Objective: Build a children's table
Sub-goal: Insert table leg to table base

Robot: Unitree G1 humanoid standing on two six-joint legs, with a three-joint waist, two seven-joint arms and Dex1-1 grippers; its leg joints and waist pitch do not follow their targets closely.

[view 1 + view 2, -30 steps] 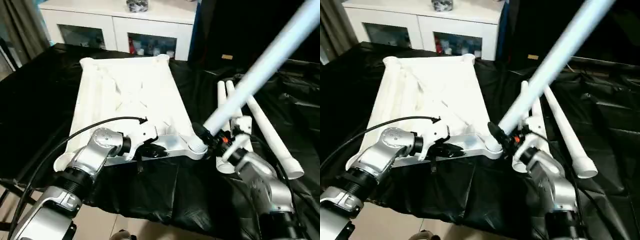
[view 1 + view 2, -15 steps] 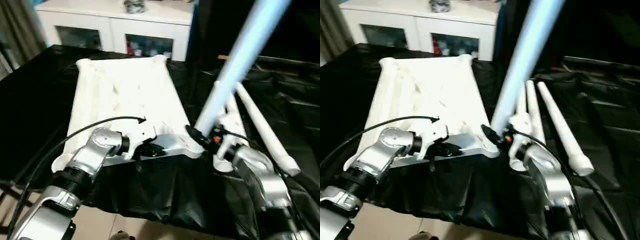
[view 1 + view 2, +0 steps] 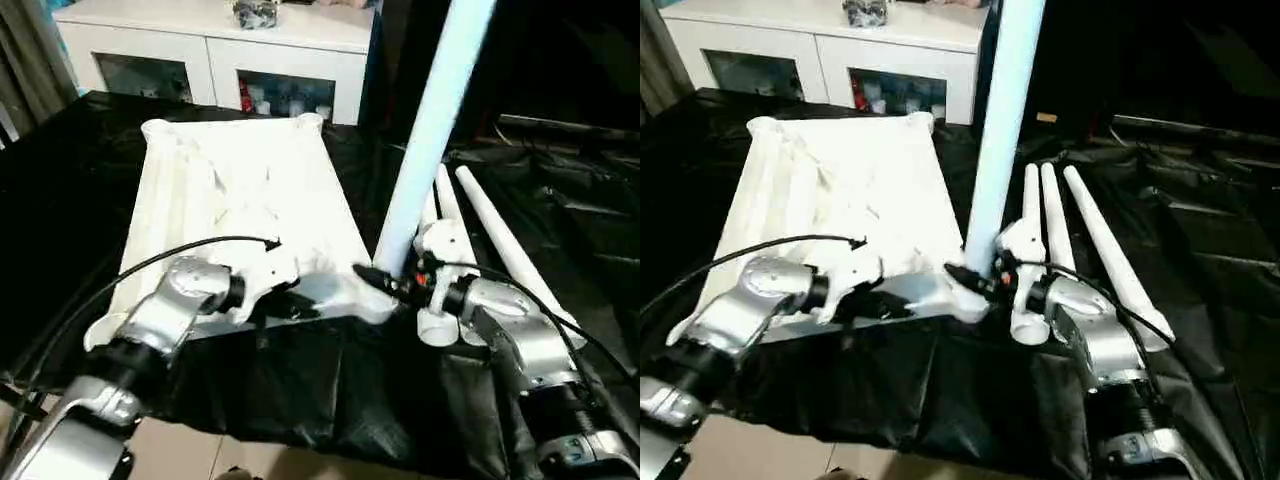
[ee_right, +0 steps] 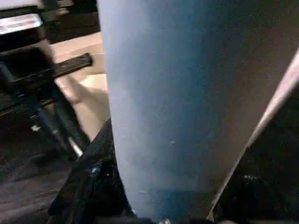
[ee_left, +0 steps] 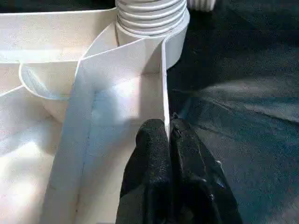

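Observation:
The white tabletop (image 3: 240,190) lies ribbed side up on the black-covered bench. My left gripper (image 5: 168,128) is shut on the thin rim wall at its near edge, just short of the near right corner socket (image 5: 175,39). My right gripper (image 3: 395,285) is shut on a white leg (image 3: 432,120), low on the tube. The leg stands almost upright, and its threaded end (image 5: 149,11) sits in that corner socket. Three more legs (image 3: 1095,250) lie side by side on the black sheet to the right of the tabletop.
A white glass-door cabinet (image 3: 210,60) stands behind the bench. Crumpled black sheeting (image 3: 580,200) covers the bench out to the right. The bench's front edge (image 3: 300,430) runs just below my forearms.
The held leg has swung from a strong lean to the right up to almost vertical, its lower end staying at the near right corner. My left gripper has kept its hold on the rim.

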